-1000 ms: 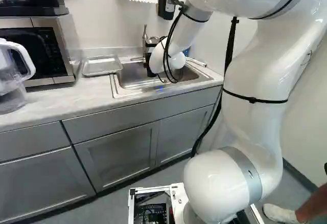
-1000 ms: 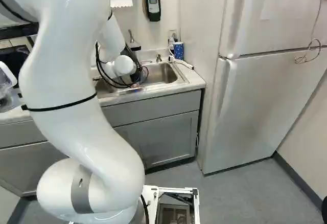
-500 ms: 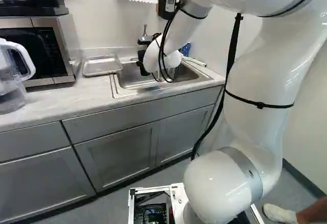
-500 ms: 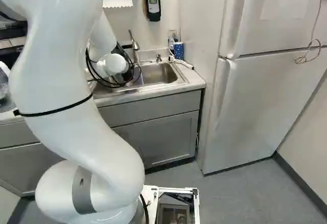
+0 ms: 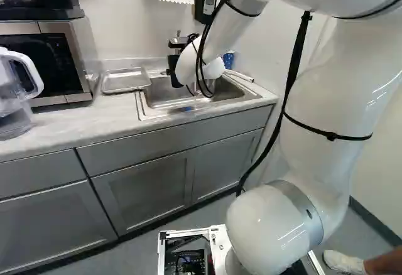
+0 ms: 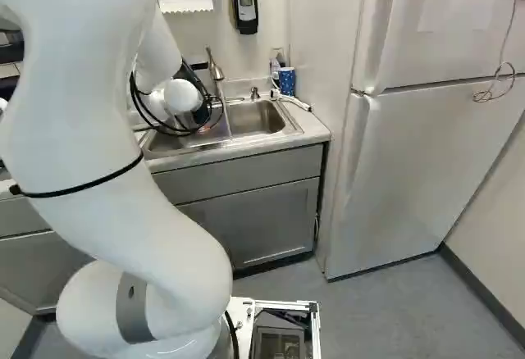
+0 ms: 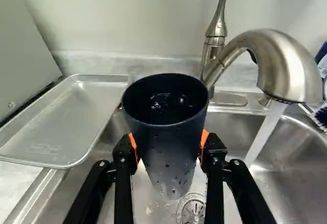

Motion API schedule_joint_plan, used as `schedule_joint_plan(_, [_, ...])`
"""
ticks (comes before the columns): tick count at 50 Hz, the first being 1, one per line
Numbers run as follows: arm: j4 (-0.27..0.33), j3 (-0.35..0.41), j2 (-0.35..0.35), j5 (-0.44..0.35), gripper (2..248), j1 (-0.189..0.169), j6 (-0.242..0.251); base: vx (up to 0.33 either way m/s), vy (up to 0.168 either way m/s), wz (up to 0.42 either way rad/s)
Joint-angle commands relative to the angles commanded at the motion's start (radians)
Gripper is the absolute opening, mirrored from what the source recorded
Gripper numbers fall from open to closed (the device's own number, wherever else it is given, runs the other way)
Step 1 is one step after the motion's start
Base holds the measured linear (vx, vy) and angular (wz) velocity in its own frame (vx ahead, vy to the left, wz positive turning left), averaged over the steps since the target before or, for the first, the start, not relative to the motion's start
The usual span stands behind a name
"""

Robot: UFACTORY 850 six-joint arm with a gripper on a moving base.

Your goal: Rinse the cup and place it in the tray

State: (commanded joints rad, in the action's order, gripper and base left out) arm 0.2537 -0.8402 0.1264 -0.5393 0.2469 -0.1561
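One gripper (image 5: pixel 174 73) holds one dark cup (image 7: pixel 167 152) from two sides, mouth upward, over the sink (image 7: pixel 306 137); inside it seems to be a little water; one tap (image 7: pixel 288 70) runs one stream (image 7: pixel 261 134) at two o'clock, apart from the cup; one tray (image 7: pixel 76 111) lies at ten o'clock, its rim near, with a gap between.

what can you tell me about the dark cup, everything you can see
The smooth, dark navy cup looks plastic, with a round open mouth, tapered wall and no visible handle. Drops cling inside and outside. It is held roughly upright, mouth up, in the orange-padded black gripper, above the steel sink, beside the running water, not under it.
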Motion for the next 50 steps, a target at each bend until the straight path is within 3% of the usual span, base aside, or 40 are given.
schedule_joint_plan(40, [-0.015, -0.052, -0.035, 0.002, 125, 0.05, 0.0, 0.0, 0.0, 0.0])
schedule_joint_plan(50, [-0.03, -0.062, -0.047, 0.013, 125, 0.054, -0.068, 0.0, 0.0, 0.0])
